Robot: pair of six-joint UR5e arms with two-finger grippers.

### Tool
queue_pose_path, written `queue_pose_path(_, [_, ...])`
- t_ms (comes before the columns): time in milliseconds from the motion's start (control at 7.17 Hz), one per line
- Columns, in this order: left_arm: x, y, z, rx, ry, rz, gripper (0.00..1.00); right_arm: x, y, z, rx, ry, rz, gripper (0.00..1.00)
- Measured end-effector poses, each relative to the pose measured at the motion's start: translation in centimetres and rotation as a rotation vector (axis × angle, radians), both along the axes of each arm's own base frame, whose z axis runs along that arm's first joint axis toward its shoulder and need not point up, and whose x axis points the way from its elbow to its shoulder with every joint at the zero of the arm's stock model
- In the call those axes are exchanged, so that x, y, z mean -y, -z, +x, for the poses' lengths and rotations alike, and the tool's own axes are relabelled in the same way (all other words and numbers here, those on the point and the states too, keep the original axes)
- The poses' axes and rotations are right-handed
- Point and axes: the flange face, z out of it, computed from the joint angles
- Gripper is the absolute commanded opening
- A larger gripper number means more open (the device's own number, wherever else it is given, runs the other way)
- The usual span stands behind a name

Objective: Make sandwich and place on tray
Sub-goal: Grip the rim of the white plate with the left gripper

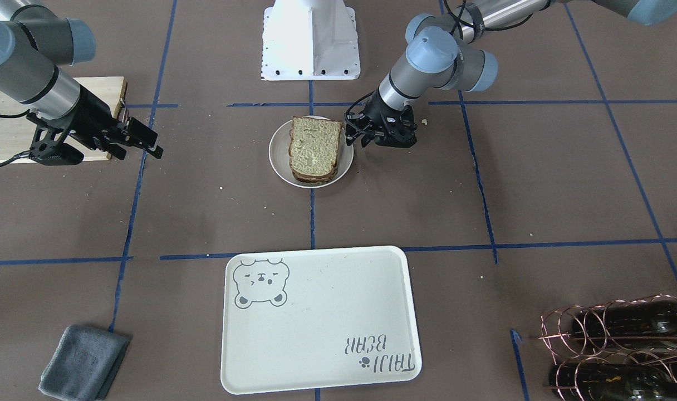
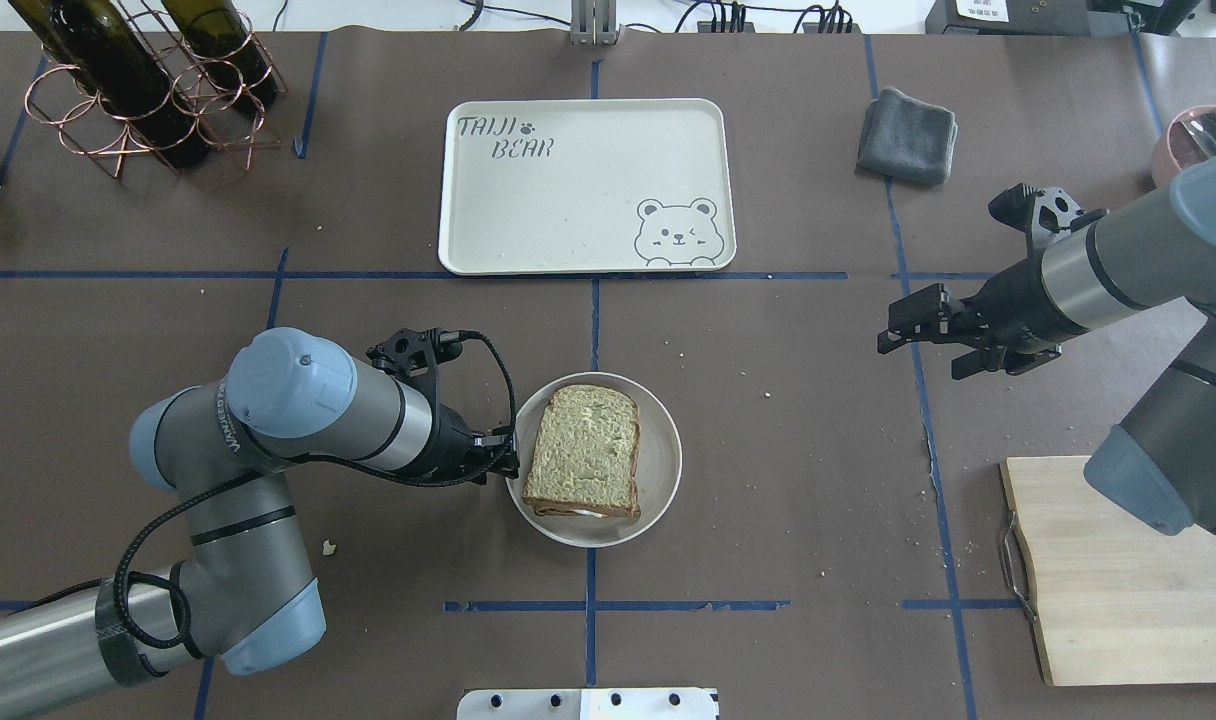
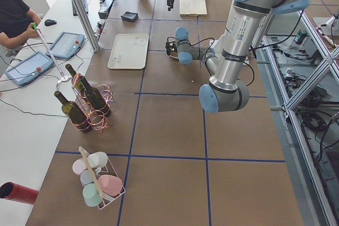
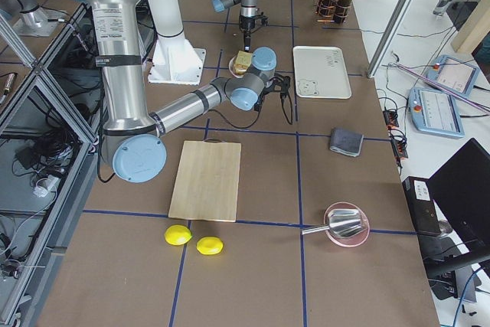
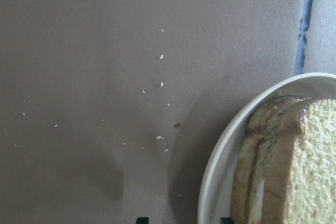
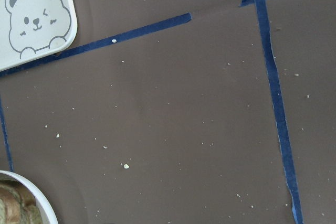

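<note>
The sandwich [image 2: 583, 450], two speckled slices with a strip of white egg between them, lies on a small round white plate [image 2: 663, 460] at the table's middle. My left gripper [image 2: 503, 460] is open and low at the plate's left rim. In the left wrist view its dark fingertips [image 5: 140, 220] stand on either side of the plate rim [image 5: 220, 156], beside the sandwich [image 5: 294, 166]. My right gripper [image 2: 893, 335] is open and empty, hovering well to the right of the plate. The white bear tray [image 2: 588, 190] lies empty beyond the plate.
A wooden cutting board [image 2: 1118, 570] lies at the near right under my right arm. A grey cloth [image 2: 908, 135] lies right of the tray. A copper rack with wine bottles [image 2: 138, 90] stands at the far left. A pink bowl [image 2: 1198, 135] sits at the far right.
</note>
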Motion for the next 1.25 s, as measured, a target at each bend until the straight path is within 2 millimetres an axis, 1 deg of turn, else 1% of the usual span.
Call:
queue_pose_path(558, [-0.5,0.4,0.9,-0.003,-0.013,0.003,0.32,-0.1,0.0,0.0,0.000,0.001,0.001,1.00])
queue_pose_path(697, [-0.5,0.5,1.1,-0.004,-0.013,0.003,0.30,-0.1,-0.1,0.0,0.000,0.001,0.000,1.00])
queue_pose_path(976, [-0.3,0.5,1.5,-0.003,-0.014,0.003,0.20,-0.1,-0.1,0.0,-0.001,0.001,0.000,1.00])
queue_pose_path(1255, [-0.2,0.2,1.8,0.002,-0.014,0.002,0.20,-0.1,-0.1,0.0,0.000,0.000,-0.001,1.00])
